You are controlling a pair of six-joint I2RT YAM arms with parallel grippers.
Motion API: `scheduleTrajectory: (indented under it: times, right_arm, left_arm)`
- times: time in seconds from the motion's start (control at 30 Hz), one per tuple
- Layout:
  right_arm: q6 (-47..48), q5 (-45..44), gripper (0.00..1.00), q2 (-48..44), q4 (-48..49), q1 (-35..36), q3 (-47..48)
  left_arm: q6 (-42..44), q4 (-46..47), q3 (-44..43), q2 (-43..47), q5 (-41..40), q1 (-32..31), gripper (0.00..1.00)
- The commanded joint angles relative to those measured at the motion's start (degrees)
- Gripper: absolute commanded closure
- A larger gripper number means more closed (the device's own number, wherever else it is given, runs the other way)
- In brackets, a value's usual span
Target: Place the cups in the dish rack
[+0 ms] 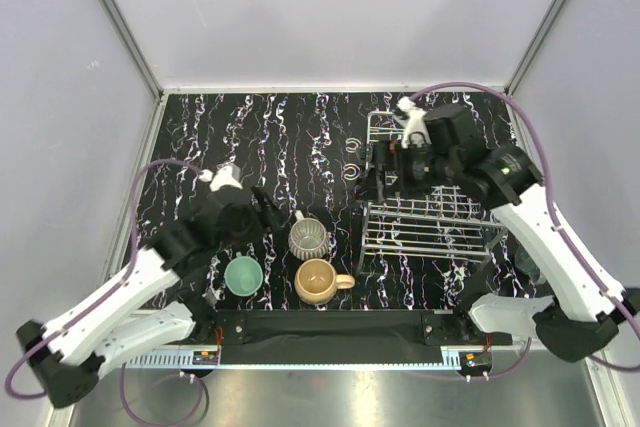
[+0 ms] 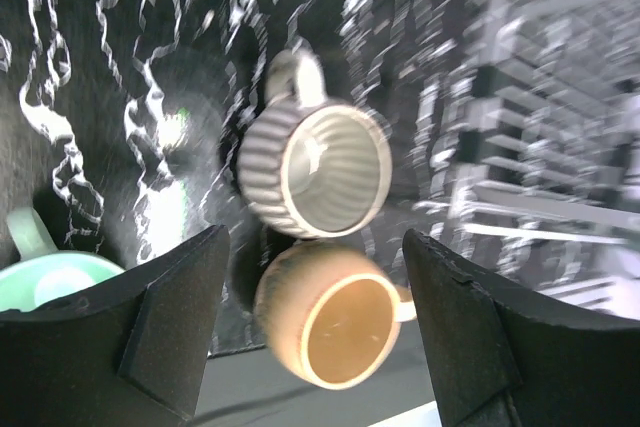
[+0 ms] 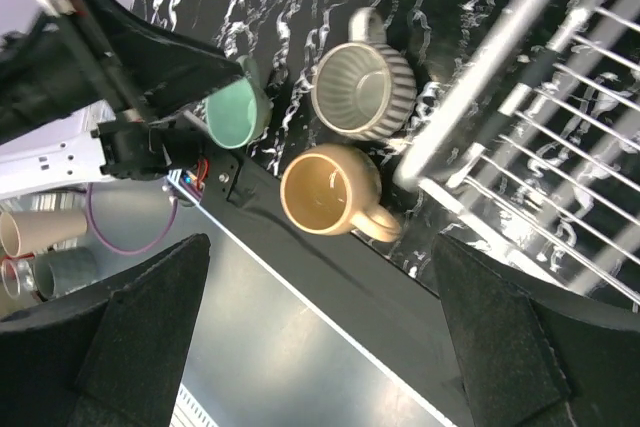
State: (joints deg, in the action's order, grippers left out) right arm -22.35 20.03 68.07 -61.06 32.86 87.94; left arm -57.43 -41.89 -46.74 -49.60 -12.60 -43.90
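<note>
Left gripper (image 1: 268, 209) hovering left of centre in top view, fingers spread wide, gripping nothing. Right gripper (image 1: 368, 185) hanging over left edge of silver wire dish rack (image 1: 430, 219) right of centre, fingers wide apart, empty. Cream ribbed ceramic mug (image 1: 310, 237) sitting mid-frame, tan ceramic mug (image 1: 318, 281) just below it, teal-green ceramic mug (image 1: 243, 275) lower left, all standing upright on black white-veined tabletop (image 1: 300, 137), left of rack

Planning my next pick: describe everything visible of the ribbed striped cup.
The ribbed cup is a cream, ceramic-looking mug with dark vertical ridges and a smooth pale inside, empty. It stands upright on the black table, left of the dish rack, handle toward the far edge. The tan cup sits close on its near side; contact unclear.
</note>
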Motion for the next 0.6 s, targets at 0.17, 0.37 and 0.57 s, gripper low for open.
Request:
scheduleTrajectory:
  times: [0.17, 0.37, 0.57]
  right_arm:
    - [-7.27, -21.33, 0.00, 11.37, 1.83, 18.80, 9.34]
    - [-9.28, -26.88, 0.00, 19.02, 1.99, 24.62, 13.66]
    - [-17.88, -31.45, 0.00, 25.43, 6.04, 25.67, 9.62]
  left_arm:
    - [0.56, 1.11, -1.07, 16.90, -7.17, -0.22, 0.24]
    - [4.07, 0.85, -3.79, 19.72, -5.95, -0.22, 0.05]
    - [3.81, -10.91, -11.44, 14.19, -10.60, -0.22, 0.01]
